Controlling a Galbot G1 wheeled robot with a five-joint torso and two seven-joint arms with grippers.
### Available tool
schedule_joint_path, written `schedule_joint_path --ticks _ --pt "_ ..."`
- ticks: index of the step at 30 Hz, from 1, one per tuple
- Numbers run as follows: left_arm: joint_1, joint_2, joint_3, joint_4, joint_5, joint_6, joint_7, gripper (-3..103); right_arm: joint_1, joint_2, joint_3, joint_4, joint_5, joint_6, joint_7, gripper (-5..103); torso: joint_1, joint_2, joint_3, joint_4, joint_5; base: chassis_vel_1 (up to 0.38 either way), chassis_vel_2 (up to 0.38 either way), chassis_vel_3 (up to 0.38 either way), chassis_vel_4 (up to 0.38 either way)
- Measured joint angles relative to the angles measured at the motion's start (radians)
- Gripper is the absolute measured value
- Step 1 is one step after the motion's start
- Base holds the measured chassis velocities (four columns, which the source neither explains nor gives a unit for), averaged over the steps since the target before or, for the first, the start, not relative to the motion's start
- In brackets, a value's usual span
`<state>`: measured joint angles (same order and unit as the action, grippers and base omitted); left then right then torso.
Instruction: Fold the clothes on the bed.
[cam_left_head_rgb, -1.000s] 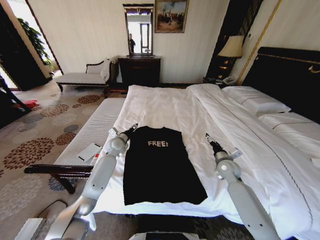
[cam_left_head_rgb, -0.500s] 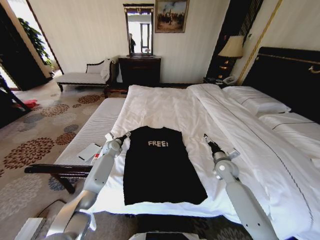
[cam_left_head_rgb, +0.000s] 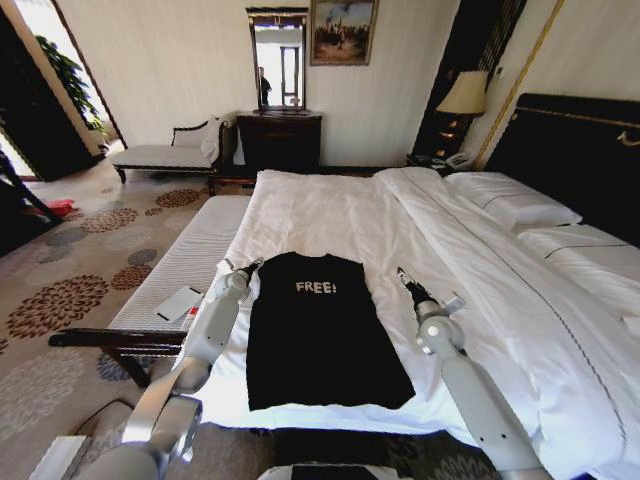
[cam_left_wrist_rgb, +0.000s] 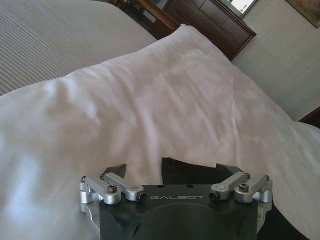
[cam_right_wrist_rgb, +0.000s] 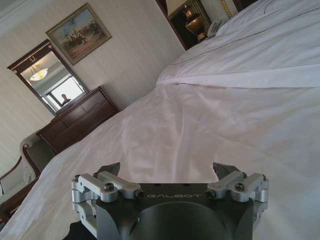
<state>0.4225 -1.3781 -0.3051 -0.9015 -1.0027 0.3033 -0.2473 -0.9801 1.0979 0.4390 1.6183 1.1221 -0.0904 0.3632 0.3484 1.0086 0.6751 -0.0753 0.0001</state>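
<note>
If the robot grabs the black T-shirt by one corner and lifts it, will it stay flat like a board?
Probably not. The black T-shirt lies limp and flat on the bed, so it should droop and hang from the pinched corner. It looks thin, so likely light. Dragged rather than lifted, it may bunch up and wrinkle the soft white sheet beneath. Both the left gripper and right gripper are open beside it.

The black T-shirt (cam_left_head_rgb: 322, 330) lay flat and unfolded on the near part of the bed (cam_left_head_rgb: 330, 210), chest up with white "FREE!" lettering, collar toward the far side, hem near the near edge. The bed wore white sheets, with pillows at right against a dark headboard.
</note>
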Motion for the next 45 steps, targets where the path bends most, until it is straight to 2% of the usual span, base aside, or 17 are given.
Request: schedule_joint_path --ticks 5,8,9,11,14,17,19,22,23,24,25,27,28,31,41,45 --pt "-0.011 -0.009 -0.004 0.024 0.01 -0.01 0.027 99 0.007 0.003 -0.007 -0.007 -0.002 0.0 0.0 100 0.0 0.0 0.0 0.0002 -0.0002 0.0 0.0 0.0 0.0" --pt "-0.025 -0.022 -0.009 0.053 0.026 -0.022 0.045 85 0.008 0.008 -0.01 -0.01 -0.008 -0.001 0.0 100 0.0 0.0 0.0 0.0 0.0 0.0 0.0 0.0 0.0" --pt "-0.025 -0.022 -0.009 0.053 0.026 -0.022 0.045 85 0.008 0.008 -0.01 -0.01 -0.008 -0.001 0.0 100 0.0 0.0 0.0 0.0 0.0 0.0 0.0 0.0 0.0" --pt "-0.034 -0.033 -0.016 0.077 0.046 -0.029 0.059 74 0.009 0.01 -0.011 -0.01 -0.01 -0.001 0.0 100 0.0 0.0 0.0 -0.0001 -0.0001 0.0 0.0 0.0 0.0" --pt "-0.037 -0.038 -0.02 0.09 0.059 -0.032 0.067 68 0.009 0.01 -0.011 -0.01 -0.01 -0.001 0.0 100 0.0 0.0 0.0 0.0001 -0.0001 0.0 0.0 0.0 0.0" --pt "-0.041 -0.044 -0.025 0.103 0.072 -0.033 0.074 52 0.008 0.008 -0.011 -0.011 -0.011 -0.001 0.0 100 0.0 0.0 0.0 0.0 -0.0001 0.0 0.0 0.0 0.0" --pt "-0.041 -0.045 -0.026 0.106 0.075 -0.033 0.075 52 0.008 0.008 -0.011 -0.011 -0.011 -0.001 0.001 100 0.0 0.0 0.0 0.0 -0.0001 0.0 0.0 0.0 0.0" --pt "-0.048 -0.05 -0.033 0.127 0.097 -0.038 0.084 36 0.009 0.008 -0.011 -0.011 -0.012 -0.001 0.001 100 0.0 0.0 0.0 0.0001 -0.0001 0.0 0.0 0.0 0.0" --pt "-0.048 -0.05 -0.034 0.129 0.099 -0.039 0.085 36 0.009 0.008 -0.011 -0.011 -0.012 -0.001 0.001 100 0.0 0.0 0.0 0.0001 -0.0001 0.0 0.0 0.0 0.0" --pt "-0.05 -0.051 -0.035 0.133 0.104 -0.041 0.087 24 0.009 0.009 -0.012 -0.011 -0.013 -0.001 0.001 100 0.0 0.0 0.0 0.0001 -0.0001 0.0 0.0 0.0 0.0" --pt "-0.05 -0.051 -0.035 0.133 0.104 -0.041 0.087 24 0.009 0.009 -0.012 -0.011 -0.013 -0.001 0.001 100 0.0 0.0 0.0 0.0001 -0.0001 0.0 0.0 0.0 0.0" --pt "-0.053 -0.053 -0.035 0.138 0.11 -0.044 0.089 14 0.009 0.011 -0.013 -0.012 -0.014 -0.001 0.002 100 0.0 0.0 0.0 0.0001 -0.0001 0.0 0.0 0.0 0.0" --pt "-0.054 -0.053 -0.035 0.139 0.112 -0.044 0.09 14 0.009 0.012 -0.013 -0.012 -0.014 -0.001 0.002 100 0.0 0.0 0.0 0.0 -0.0001 0.0 0.0 0.0 0.0" --pt "-0.059 -0.053 -0.034 0.145 0.117 -0.046 0.092 3 0.009 0.014 -0.013 -0.012 -0.015 -0.001 0.003 100 0.0 0.0 0.0 0.0 -0.0001 0.0 0.0 0.0 0.0" --pt "-0.087 -0.036 -0.012 0.156 0.127 -0.056 0.1 0 0.014 0.004 -0.02 -0.01 -0.015 -0.002 0.004 100 0.0 0.0 0.0 -0.0001 -0.0002 0.0 0.0 0.0 0.0" --pt "-0.12 -0.018 0.004 0.164 0.125 -0.059 0.103 0 0.072 -0.023 -0.076 -0.045 0.014 -0.015 0.017 100 0.0 0.0 0.0 -0.0003 -0.0002 0.0 0.0 0.0 0.0"
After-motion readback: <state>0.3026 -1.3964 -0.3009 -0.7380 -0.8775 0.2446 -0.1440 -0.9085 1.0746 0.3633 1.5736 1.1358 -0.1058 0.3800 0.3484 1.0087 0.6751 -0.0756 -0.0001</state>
